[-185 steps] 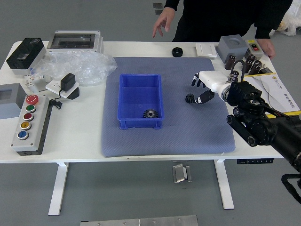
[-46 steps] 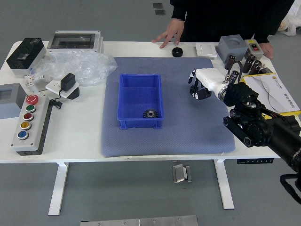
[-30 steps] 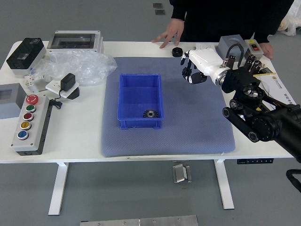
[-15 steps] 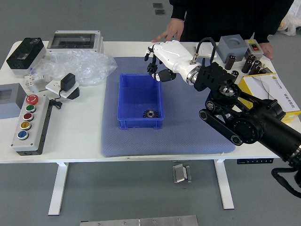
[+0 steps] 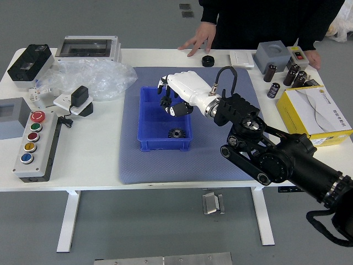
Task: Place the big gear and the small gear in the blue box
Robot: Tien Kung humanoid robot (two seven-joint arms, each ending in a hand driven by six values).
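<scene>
The robot's white-and-black right hand (image 5: 190,89) is reaching in from the right and hovering over the far right part of the open blue plastic box (image 5: 143,118), palm facing down. Its fingers are bending inward, nearly closed, and their tips are gripping a small black toothed gear (image 5: 165,101), which is hanging above the inside of the box. The larger black gear with a round centre hole (image 5: 176,133) is lying on the box floor, close to the near right corner. The box is sitting on a blue-grey rectangular mat (image 5: 220,160), which is covering the middle of the white table (image 5: 99,168). At the far side a person in black clothing (image 5: 248,25) is standing; one hand (image 5: 199,40) is resting its fingertips on the table's far edge, just left of a thick black ring-shaped piece (image 5: 208,61), while the other hand (image 5: 313,58) is staying low at the far right corner, partly hidden. On the right, a yellow-and-white flat carton (image 5: 317,113) is lying near several short black cylinders (image 5: 274,90). On the left, a grey control box with coloured round buttons (image 5: 37,146) is standing near a crumpled clear plastic bag (image 5: 96,77).
</scene>
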